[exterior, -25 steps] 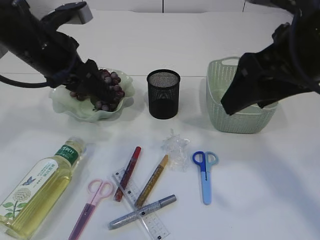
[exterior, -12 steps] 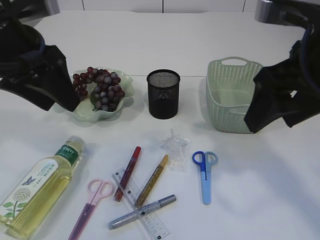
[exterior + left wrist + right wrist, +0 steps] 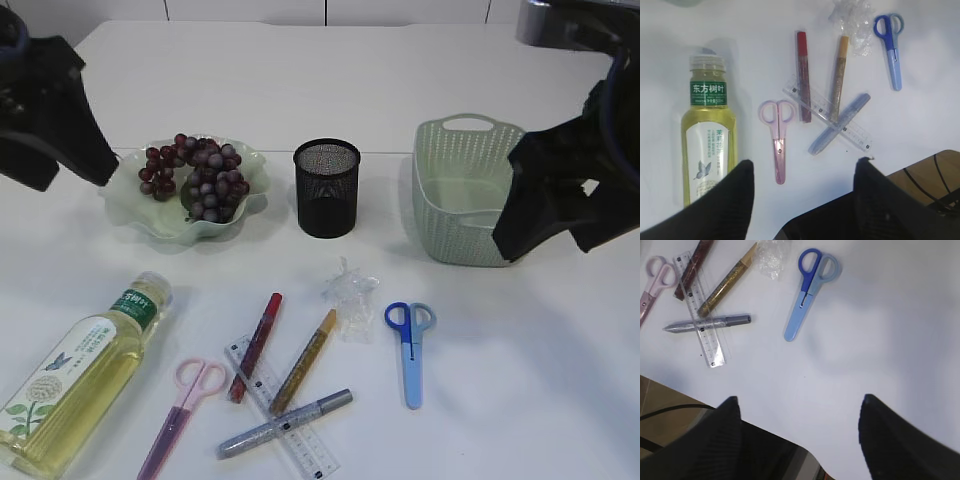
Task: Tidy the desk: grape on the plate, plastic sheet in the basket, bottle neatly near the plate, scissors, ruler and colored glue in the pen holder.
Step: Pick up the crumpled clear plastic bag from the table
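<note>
left pincer point(image 3: 802, 175) spread, empty, high over the bottle point(image 3: 709, 135) lying on the desk point(image 3: 500, 420); right pincer point(image 3: 800, 412) spread too, empty. grape point(image 3: 195, 175) sits on the plate point(image 3: 125, 205), probably freeing both arms. only the exterior view shows the basket point(image 3: 465, 190) and pen holder point(image 3: 326, 188); wrist views show the scissors point(image 3: 807, 290), ruler point(image 3: 702, 325), crumpled plastic sheet point(image 3: 771, 255).

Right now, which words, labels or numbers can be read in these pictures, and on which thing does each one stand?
"东方树叶" in white on the green label band of the bottle.
Smaller line under it on the same band: too small to read.
Bird drawing and small print on the bottle's white label: print too blurred to read.
Ruler: scale marks show, numbers too small to read.
Glue pens, scissors, basket, pen holder: no text visible.
</note>
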`<action>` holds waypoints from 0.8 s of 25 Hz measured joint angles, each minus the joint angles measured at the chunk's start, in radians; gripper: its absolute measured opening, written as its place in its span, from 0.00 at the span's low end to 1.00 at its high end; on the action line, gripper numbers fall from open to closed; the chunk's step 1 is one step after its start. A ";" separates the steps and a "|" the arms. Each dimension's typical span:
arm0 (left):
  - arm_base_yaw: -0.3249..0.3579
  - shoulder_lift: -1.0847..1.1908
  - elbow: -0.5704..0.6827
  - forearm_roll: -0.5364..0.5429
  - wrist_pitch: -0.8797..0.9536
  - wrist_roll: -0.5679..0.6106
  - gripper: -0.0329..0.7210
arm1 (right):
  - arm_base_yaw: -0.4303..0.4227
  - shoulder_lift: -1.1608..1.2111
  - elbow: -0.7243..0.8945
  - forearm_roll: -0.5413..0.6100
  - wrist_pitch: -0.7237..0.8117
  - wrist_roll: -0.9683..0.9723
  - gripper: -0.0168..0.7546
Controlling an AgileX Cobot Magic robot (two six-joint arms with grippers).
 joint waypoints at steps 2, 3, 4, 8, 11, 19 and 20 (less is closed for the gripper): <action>0.000 -0.042 0.000 0.011 0.005 -0.015 0.65 | 0.000 0.011 0.000 0.017 -0.016 0.000 0.75; 0.000 -0.067 0.000 0.014 0.007 -0.022 0.65 | 0.000 0.024 0.000 0.026 -0.024 0.000 0.75; 0.000 -0.093 0.000 0.015 0.010 -0.031 0.65 | 0.000 0.040 0.000 0.034 -0.033 0.001 0.75; 0.000 -0.190 0.000 0.030 0.016 -0.057 0.64 | 0.000 0.122 0.000 0.049 -0.075 0.001 0.75; 0.000 -0.251 0.000 0.058 0.020 -0.085 0.64 | 0.005 0.188 0.000 0.073 -0.134 0.001 0.75; 0.000 -0.352 0.000 0.091 0.030 -0.112 0.64 | 0.091 0.339 -0.122 0.081 -0.240 0.001 0.75; 0.000 -0.357 0.000 0.091 0.030 -0.112 0.64 | 0.094 0.366 -0.160 0.078 -0.240 0.001 0.75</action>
